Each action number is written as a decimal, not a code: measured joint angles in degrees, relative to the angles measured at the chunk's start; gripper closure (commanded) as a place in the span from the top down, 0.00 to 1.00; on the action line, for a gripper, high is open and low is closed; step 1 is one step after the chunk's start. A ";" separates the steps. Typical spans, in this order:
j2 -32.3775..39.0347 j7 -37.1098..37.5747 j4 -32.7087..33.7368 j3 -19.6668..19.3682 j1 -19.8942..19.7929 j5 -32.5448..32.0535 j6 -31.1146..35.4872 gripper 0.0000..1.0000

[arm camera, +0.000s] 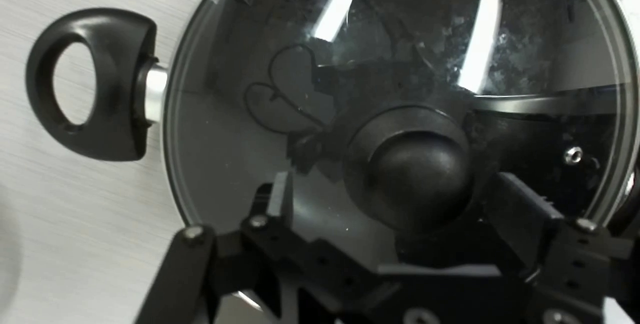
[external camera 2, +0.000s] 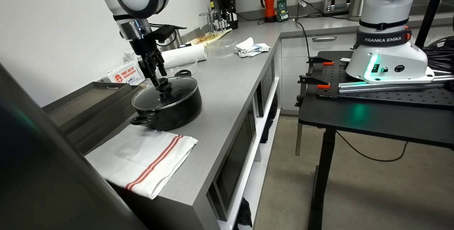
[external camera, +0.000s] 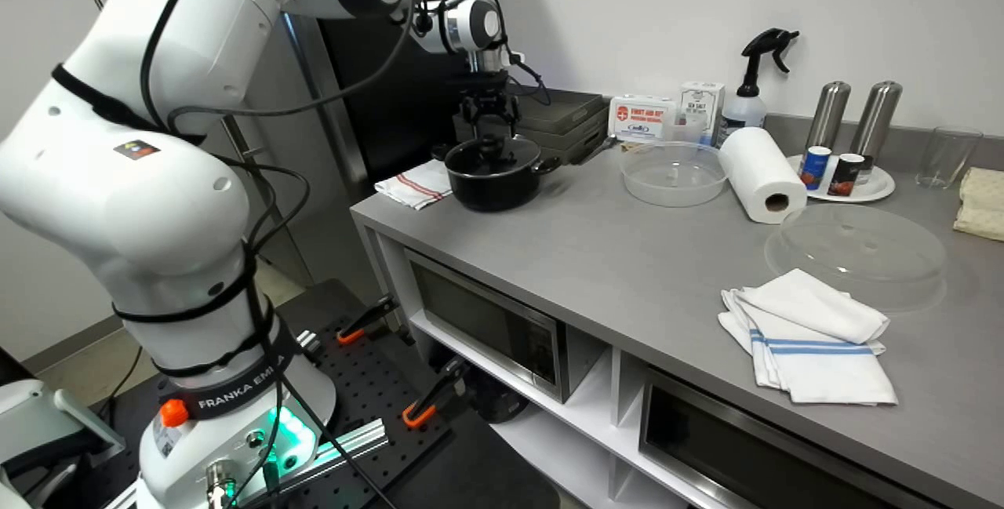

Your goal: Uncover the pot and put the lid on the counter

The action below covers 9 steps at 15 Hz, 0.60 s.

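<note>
The black pot (external camera: 494, 194) stands at the end of the grey counter (external camera: 620, 250) and also shows in an exterior view (external camera 2: 182, 113). In the wrist view, its side handle (arm camera: 117, 89) is at the left. The see-through lid (external camera 2: 181, 86) sits on the pot and fills most of the wrist view (arm camera: 225, 109). Its black round knob (arm camera: 420, 179) is between my fingers. My gripper (arm camera: 400, 196) is open, pointing down at the knob, with a gap on each side of it. In both exterior views, my gripper (external camera: 493, 131) (external camera 2: 159, 78) is right over the lid's middle.
A red-striped towel (external camera 2: 145, 159) lies beside the pot. Dark stacked trays (external camera 2: 95, 106) are behind it. A clear round dish (external camera: 674, 176), a paper-towel roll (external camera: 761, 176), a clear round cover (external camera: 859, 250) and a blue-striped towel (external camera: 812, 340) lie further along the counter.
</note>
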 measured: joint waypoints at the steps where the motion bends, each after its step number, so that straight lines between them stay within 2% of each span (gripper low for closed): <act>1: 0.01 0.00 0.00 0.00 -0.03 0.00 0.00 0.60; 5: 0.01 0.00 0.00 0.26 0.02 0.17 0.00 0.28; 6: 0.00 0.00 0.01 0.33 0.05 0.17 0.00 0.25; 9: -0.01 0.00 0.01 0.34 0.04 0.18 0.00 0.25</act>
